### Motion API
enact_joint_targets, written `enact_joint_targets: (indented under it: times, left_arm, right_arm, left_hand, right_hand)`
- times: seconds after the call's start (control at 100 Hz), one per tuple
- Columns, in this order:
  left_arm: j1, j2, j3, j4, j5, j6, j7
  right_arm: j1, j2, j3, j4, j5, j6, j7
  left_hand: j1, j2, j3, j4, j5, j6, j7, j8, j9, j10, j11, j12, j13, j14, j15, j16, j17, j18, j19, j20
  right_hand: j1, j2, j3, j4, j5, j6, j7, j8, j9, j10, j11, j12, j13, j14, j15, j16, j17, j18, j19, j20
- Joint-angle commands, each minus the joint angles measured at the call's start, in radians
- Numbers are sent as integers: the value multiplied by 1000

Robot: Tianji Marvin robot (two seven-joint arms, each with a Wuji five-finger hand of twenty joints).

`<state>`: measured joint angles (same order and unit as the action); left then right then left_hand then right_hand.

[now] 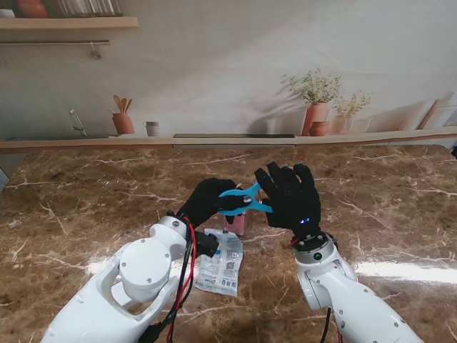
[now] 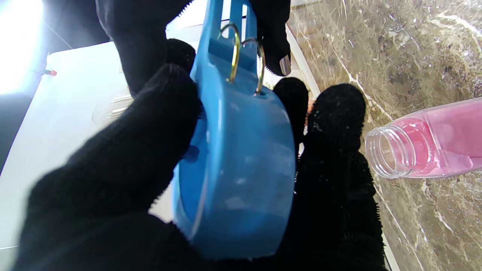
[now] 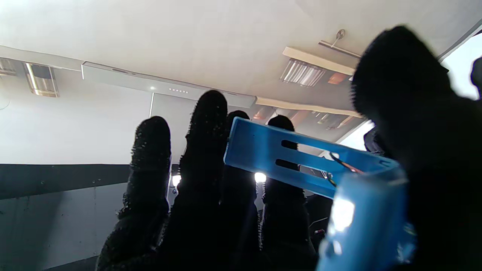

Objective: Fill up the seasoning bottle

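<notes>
A blue spring clip (image 1: 243, 199) is held above the table between both black-gloved hands. My left hand (image 1: 207, 202) is shut on its rounded end (image 2: 241, 158). My right hand (image 1: 291, 196) pinches the slotted handles (image 3: 286, 162) between thumb and straight fingers (image 3: 203, 150). Right under the clip stands the clear seasoning bottle (image 1: 235, 224) with pink contents. In the left wrist view the bottle (image 2: 425, 139) shows an open, capless mouth. A white printed seasoning packet (image 1: 221, 264) lies flat on the marble, nearer to me, beside my left forearm.
The brown marble table (image 1: 371, 207) reaches to a ledge by the back wall. That ledge carries a terracotta utensil pot (image 1: 123, 121), a small cup (image 1: 151, 128) and potted plants (image 1: 316, 107).
</notes>
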<state>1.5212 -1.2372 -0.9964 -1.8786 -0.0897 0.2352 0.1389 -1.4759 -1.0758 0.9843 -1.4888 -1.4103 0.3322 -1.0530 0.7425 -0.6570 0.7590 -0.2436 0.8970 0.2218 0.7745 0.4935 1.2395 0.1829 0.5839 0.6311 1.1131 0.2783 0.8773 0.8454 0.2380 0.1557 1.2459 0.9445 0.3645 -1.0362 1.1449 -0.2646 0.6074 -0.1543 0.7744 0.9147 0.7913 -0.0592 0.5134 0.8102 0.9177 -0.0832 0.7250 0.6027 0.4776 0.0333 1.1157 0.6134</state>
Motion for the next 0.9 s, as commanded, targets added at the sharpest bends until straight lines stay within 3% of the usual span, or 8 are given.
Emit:
enact_joint_targets:
  times: [0.0,0.32,0.41,0.49,0.53,0.7,0.82,0.89]
  left_arm:
    - [6,8,-5,-4,-5,3,-10]
    - [5,18,-4,3,9,-14,-39]
    - [7,20,-5,4,16,-28,-42]
    - [9,24,-6,6,33,-45,-45]
    - [11,24,-5,5,36,-49,-43]
    - [4,35,-3,5,50,-33,-82]
    - [-8,39,9,16,70,-37,-97]
    - [-13,32,21,27,94,-39,-71]
  right_arm:
    - [3,-1,6,9,11,-3,1]
    - [14,-13,-1,27,40,-4,-30]
    - [21,-14,-4,36,45,-9,-49]
    - [26,-15,-6,46,47,-15,-70]
    - [28,-15,-7,50,48,-17,-78]
    - [37,-18,-12,67,54,-16,-108]
    - [40,-17,-18,70,54,-20,-109]
    - [34,-15,-21,64,52,-27,-96]
  left_hand:
    - [121,81,178,50,21,-185,137,41,70,-34,43,14,15,4,30,12,-19,-23,38,31]
    - [118,98,135,55,26,-203,102,-31,49,-33,-1,-1,-11,-10,-7,-4,-29,-35,11,24]
    - [93,102,96,71,26,-203,64,-113,17,-34,-41,-14,-52,-16,-50,-16,-51,-32,-21,15]
    - [52,81,-51,83,-12,-213,33,-138,-42,-42,-71,-44,-103,-21,-103,-18,-77,-30,-62,14]
    - [56,81,-100,88,-16,-216,30,-135,-55,-42,-57,-72,-110,-20,-108,-15,-82,-24,-71,17]
    - [76,41,-146,89,-39,-239,26,-120,-88,-60,-44,-55,-135,-24,-119,-8,-98,24,-96,23]
    - [166,78,84,80,17,-343,108,-118,-34,-90,-163,136,-142,-18,-114,18,-105,38,-116,29]
    - [196,111,111,63,30,-384,151,3,-49,-98,-147,233,-149,-10,-89,64,-108,29,-118,35]
  right_hand:
    - [182,65,41,-47,113,-156,219,45,249,-160,413,143,57,-17,69,44,35,26,55,23]
    - [185,43,24,-43,339,-273,321,222,395,-192,510,268,168,-38,325,179,130,46,231,79]
    - [177,39,36,-2,416,-286,397,274,435,-186,556,294,202,-41,416,234,155,53,289,107]
    - [168,35,42,92,476,-298,460,320,476,-178,602,310,235,-42,489,288,174,59,332,137]
    - [170,29,40,103,493,-302,471,338,488,-174,614,319,245,-39,518,309,178,61,349,150]
    - [179,33,30,103,508,-306,479,355,497,-169,627,331,250,-39,554,342,175,57,366,171]
    - [176,51,26,101,472,-302,453,358,463,-182,607,339,216,-44,517,346,152,45,336,170]
    - [195,50,15,0,383,-295,360,299,400,-192,523,339,163,-49,452,345,120,33,295,170]
